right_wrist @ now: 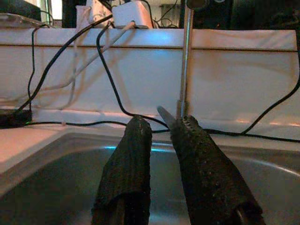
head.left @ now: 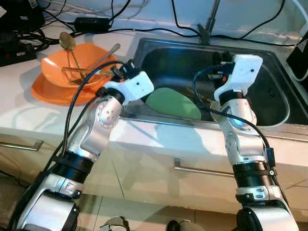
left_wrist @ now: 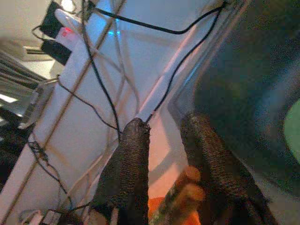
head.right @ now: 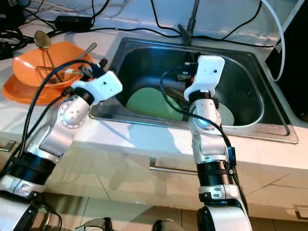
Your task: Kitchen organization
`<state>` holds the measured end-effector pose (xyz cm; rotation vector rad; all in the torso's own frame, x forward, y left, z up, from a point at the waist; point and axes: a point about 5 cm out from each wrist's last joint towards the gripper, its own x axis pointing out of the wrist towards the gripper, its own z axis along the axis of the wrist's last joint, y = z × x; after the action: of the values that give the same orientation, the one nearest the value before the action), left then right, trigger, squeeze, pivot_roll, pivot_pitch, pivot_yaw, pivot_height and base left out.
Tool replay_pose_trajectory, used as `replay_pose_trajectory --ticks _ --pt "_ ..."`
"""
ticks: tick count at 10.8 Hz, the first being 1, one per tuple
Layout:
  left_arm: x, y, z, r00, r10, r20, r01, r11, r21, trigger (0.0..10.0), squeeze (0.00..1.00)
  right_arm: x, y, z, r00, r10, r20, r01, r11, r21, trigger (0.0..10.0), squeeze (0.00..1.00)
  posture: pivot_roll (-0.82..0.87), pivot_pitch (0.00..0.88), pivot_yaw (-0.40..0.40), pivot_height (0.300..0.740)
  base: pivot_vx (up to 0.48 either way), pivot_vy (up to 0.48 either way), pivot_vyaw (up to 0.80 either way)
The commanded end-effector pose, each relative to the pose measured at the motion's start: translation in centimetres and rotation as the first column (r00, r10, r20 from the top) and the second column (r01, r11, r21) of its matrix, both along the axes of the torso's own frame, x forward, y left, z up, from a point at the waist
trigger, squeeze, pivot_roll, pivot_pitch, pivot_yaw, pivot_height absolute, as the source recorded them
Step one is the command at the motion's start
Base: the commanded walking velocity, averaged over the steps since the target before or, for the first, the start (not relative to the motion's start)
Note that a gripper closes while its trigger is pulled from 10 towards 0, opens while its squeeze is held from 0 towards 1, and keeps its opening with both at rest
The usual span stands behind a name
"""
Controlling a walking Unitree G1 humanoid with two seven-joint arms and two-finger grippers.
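Observation:
An orange bowl [head.left: 54,67] on an orange plate [head.left: 45,94] sits on the counter left of the sink and holds gold cutlery [head.left: 72,60]. My left gripper [head.left: 117,72] hovers at the bowl's right edge, beside the sink's corner. In its wrist view the fingers [left_wrist: 131,159] are open, with gold-coloured utensil handle [left_wrist: 185,190] ends between them. My right gripper [head.left: 219,65] is over the sink basin [head.left: 166,60]. The faucet's thin silver lever shows behind its open, empty fingers [right_wrist: 129,159]. A green plate [head.left: 173,103] lies in the sink, with more utensils [head.left: 204,100] beside it.
The faucet [head.left: 210,21] stands behind the sink. Black cables and a power adapter [head.left: 91,22] run along the back of the counter. A white plate [head.right: 227,116] lies in the sink to the right of my arm. A drawer handle [head.left: 202,169] sits below the counter edge.

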<state>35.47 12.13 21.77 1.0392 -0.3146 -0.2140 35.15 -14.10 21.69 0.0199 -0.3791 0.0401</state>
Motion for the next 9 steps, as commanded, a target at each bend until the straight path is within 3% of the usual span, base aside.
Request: replay_pose_trajectory --ticks 1,6,8,9 --pt "0.1 -0.1 1.0 0.999 0.013 0.046 -0.014 1.0 0.009 0.0 0.0 0.1 -0.1 0.3 1.0 0.001 0.003 -0.001 1.0 0.0 10.0 0.0 -0.04 0.088 -0.08 0.74 0.0 0.0 0.0" --pt "0.0 -0.4 2.2 0.993 0.024 0.118 -0.031 0.998 0.057 0.0 0.0 0.5 0.4 0.3 1.0 0.02 0.01 -0.02 1.0 -0.001 10.0 0.0 0.0 0.037 -0.083 0.74 0.0 0.0 0.0" --pt "-0.2 -0.4 3.5 0.98 0.046 0.196 -0.073 0.989 0.132 0.0 0.0 0.8 0.5 0.4 1.0 0.027 0.012 -0.027 1.0 -0.002 10.0 0.0 0.01 0.028 -0.087 0.74 0.0 0.0 0.0" --pt "-0.3 -0.2 5.3 0.956 0.09 0.279 -0.138 0.978 0.158 0.0 0.0 0.8 0.6 0.3 0.999 0.03 0.01 -0.03 1.0 -0.001 10.0 0.0 0.0 0.038 -0.086 0.74 0.0 0.0 0.0"
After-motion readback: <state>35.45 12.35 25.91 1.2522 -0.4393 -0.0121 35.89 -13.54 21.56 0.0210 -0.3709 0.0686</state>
